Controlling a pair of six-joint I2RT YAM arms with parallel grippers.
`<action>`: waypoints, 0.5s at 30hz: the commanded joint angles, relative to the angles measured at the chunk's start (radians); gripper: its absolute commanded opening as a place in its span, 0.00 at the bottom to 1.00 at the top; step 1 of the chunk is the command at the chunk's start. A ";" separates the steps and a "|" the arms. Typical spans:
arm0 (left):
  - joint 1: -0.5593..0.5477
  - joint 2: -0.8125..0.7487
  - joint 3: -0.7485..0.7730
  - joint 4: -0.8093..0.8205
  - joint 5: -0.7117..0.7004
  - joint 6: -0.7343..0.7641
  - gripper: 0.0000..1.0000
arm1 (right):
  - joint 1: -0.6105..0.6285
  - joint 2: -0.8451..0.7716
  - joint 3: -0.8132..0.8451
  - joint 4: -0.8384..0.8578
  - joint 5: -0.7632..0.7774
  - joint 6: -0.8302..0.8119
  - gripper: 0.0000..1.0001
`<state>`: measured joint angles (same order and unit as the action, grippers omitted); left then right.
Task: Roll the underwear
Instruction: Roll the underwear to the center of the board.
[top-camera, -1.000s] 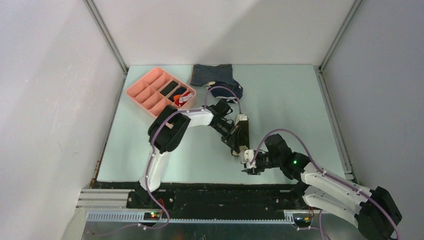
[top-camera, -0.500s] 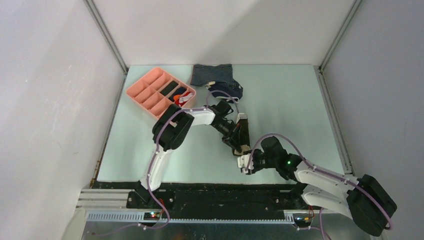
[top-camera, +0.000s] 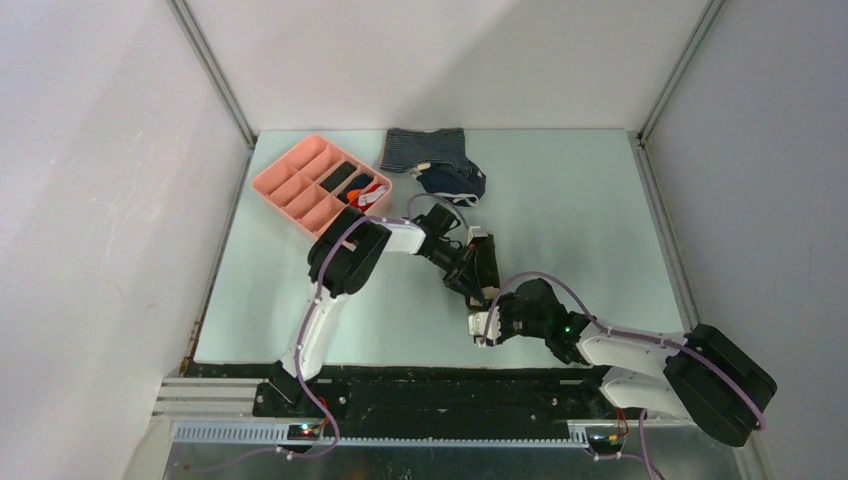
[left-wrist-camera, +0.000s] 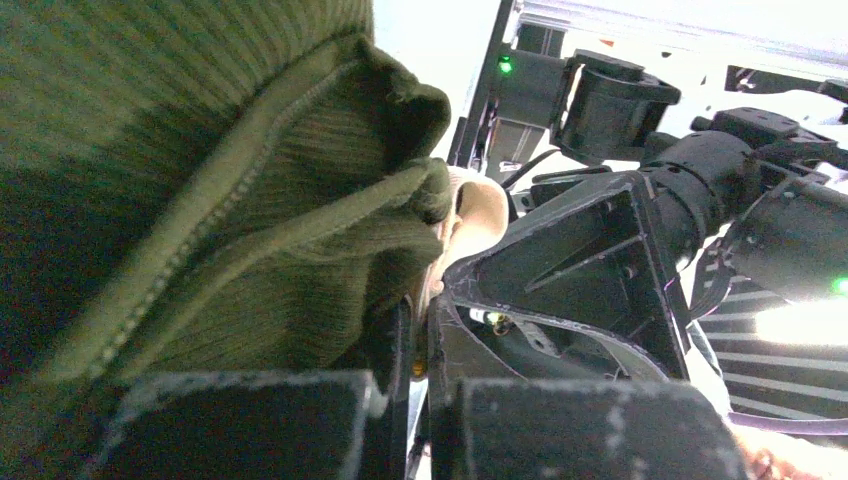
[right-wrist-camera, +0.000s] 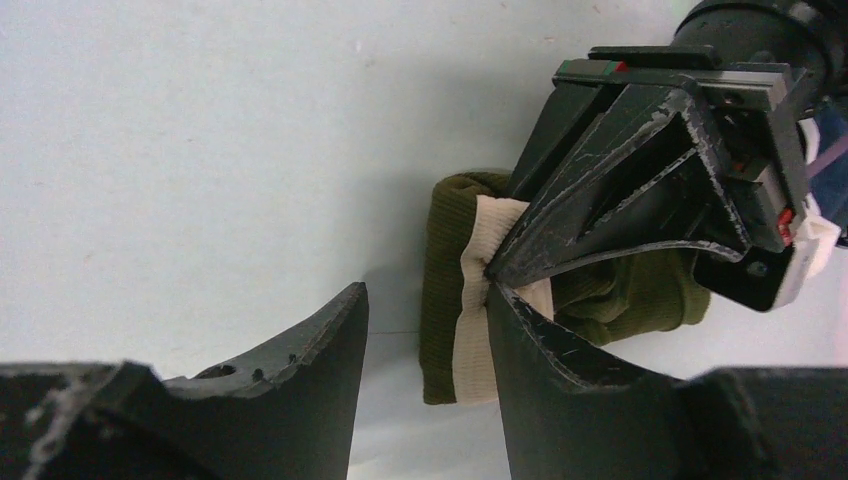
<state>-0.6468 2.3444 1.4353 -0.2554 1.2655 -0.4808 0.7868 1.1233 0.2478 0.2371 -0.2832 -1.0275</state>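
Clearly soft and limp, the underwear (right-wrist-camera: 440, 290) lies bunched on the desk (right-wrist-camera: 200, 150); left claw (right-wrist-camera: 492, 270) clenches its cream band (right-wrist-camera: 470, 335), right claw (right-wrist-camera: 425, 300) gapes beside it. That firmer band looks best for gripping.

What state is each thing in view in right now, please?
underwear: bunched into a partial roll on the table, pinched.
left claw: shut on the underwear.
right claw: open, at the roll's end.
striped garment: spread flat.
navy garment: crumpled.
pink tray: some compartments filled.
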 joint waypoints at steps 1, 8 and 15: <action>0.012 0.056 -0.012 0.065 -0.002 -0.102 0.00 | 0.008 0.045 -0.028 0.136 0.065 -0.036 0.53; 0.016 0.080 -0.005 0.099 0.031 -0.156 0.00 | 0.007 0.140 -0.027 0.203 0.095 -0.082 0.47; 0.042 0.038 0.015 -0.027 -0.021 -0.058 0.37 | -0.012 0.189 0.080 0.038 0.043 -0.067 0.13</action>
<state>-0.6247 2.3703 1.4441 -0.1547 1.3159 -0.5449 0.7788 1.2732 0.2646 0.4183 -0.1719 -1.1023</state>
